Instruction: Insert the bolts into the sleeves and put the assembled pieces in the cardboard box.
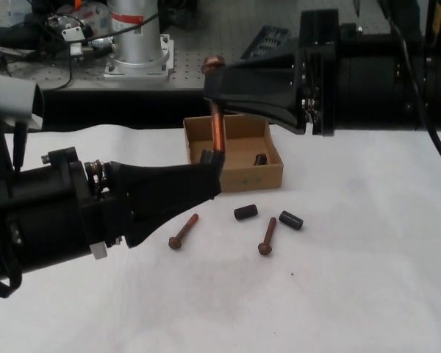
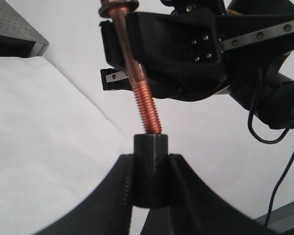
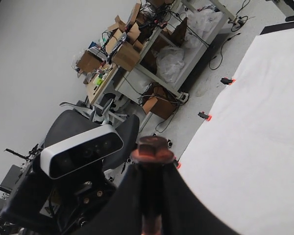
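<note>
The high camera looks forward and down over the tabletop (image 1: 353, 294) from behind both arms, each wrist camera sits close up — behind the left tool (image 2: 150, 161) facing the other arm (image 2: 264, 73), behind the right tool (image 3: 152, 181) facing the room (image 3: 137, 58) — and all three share the bolt (image 1: 217, 110).

The tip of the bolt (image 2: 136, 73) is hidden in the top of the sleeve (image 2: 150, 156). The dark piece (image 1: 260, 159) in the box (image 1: 268, 176) is too small to tell.
</note>
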